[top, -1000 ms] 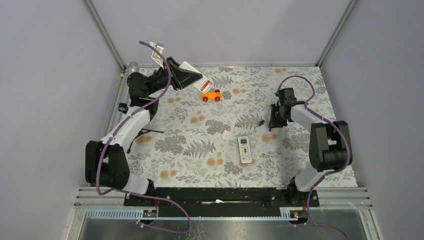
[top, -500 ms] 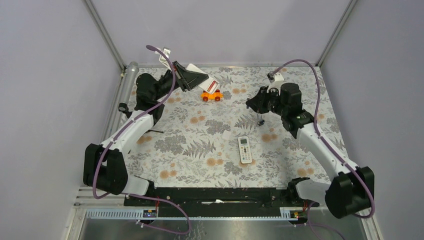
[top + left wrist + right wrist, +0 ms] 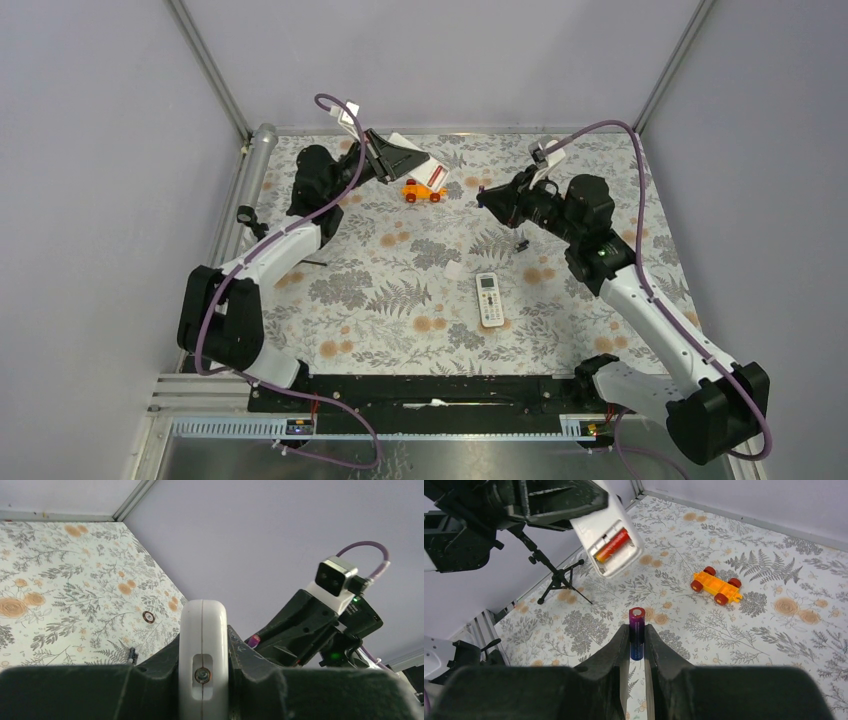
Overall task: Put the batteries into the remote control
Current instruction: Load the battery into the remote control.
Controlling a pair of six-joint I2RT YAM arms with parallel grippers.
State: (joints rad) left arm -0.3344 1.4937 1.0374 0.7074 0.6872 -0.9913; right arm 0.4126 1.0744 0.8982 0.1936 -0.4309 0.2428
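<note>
The left end effector [image 3: 398,160] is clamping tight on the remote control [image 3: 589,532], gripping it by its white edges and holding it in the air above the floral tabletop [image 3: 380,300]. The remote's open back is facing the right end effector [image 3: 637,641]. In that open compartment a loaded battery [image 3: 612,545] is lying with its red wrap showing. The right end effector is pinching a second battery [image 3: 637,630] between its fingers [image 3: 611,652], with the red-capped tip sticking out past them. The remote is hanging ahead of this end effector and to its upper left, apart from the battery's tip. An orange toy car [image 3: 716,585] is sitting on the tabletop ahead and to the right of it. A black tripod [image 3: 555,580] is standing to its left, under the remote. A white remote with a screen [image 3: 489,299] is lying back toward the right arm's base.
</note>
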